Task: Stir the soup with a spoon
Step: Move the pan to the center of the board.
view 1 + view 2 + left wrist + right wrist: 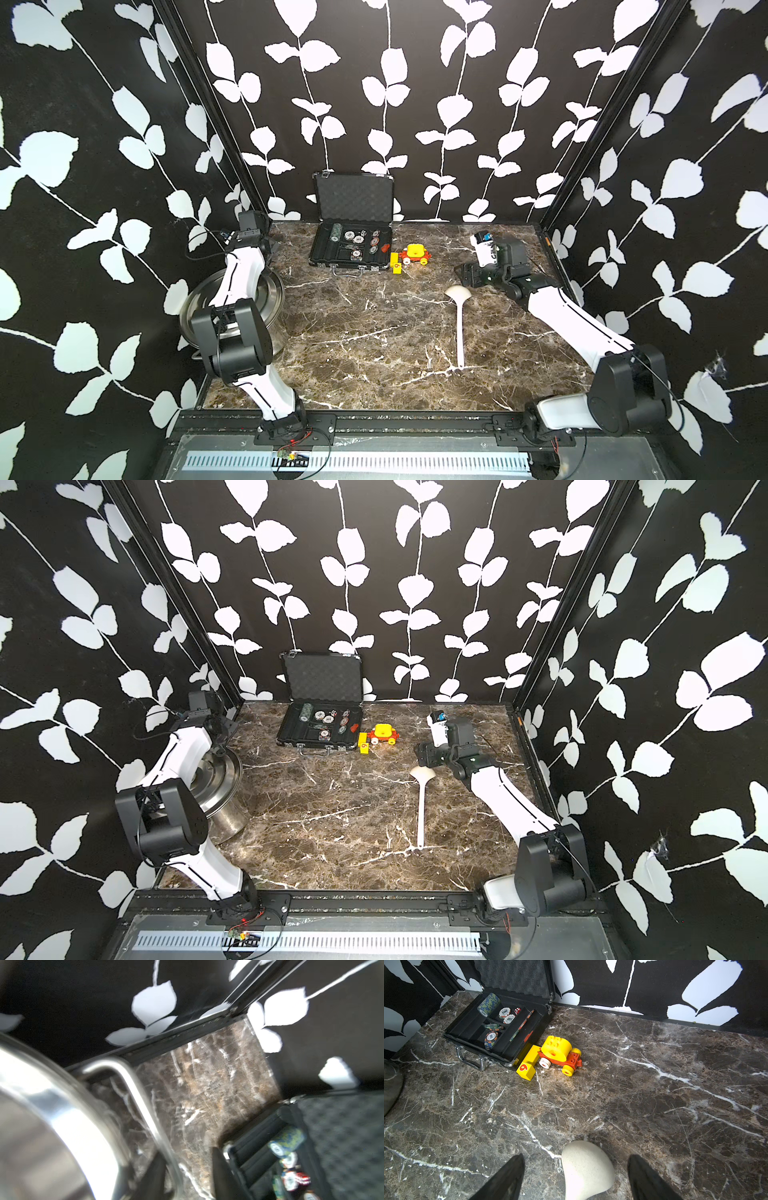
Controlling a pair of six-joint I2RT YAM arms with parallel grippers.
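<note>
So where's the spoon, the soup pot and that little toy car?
spoon (588, 1169): right wrist view, on its white bowl.
soup pot (230, 823): in a top view, on its steel side wall.
toy car (415, 252): in a top view, on its yellow top block.

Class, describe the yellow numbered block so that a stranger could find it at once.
Start at the open black case at the back of the marble table. Between its front corner and the wheeled toy car lies the yellow block. Unlike the car, it has no wheels and bears a red numeral.
</note>
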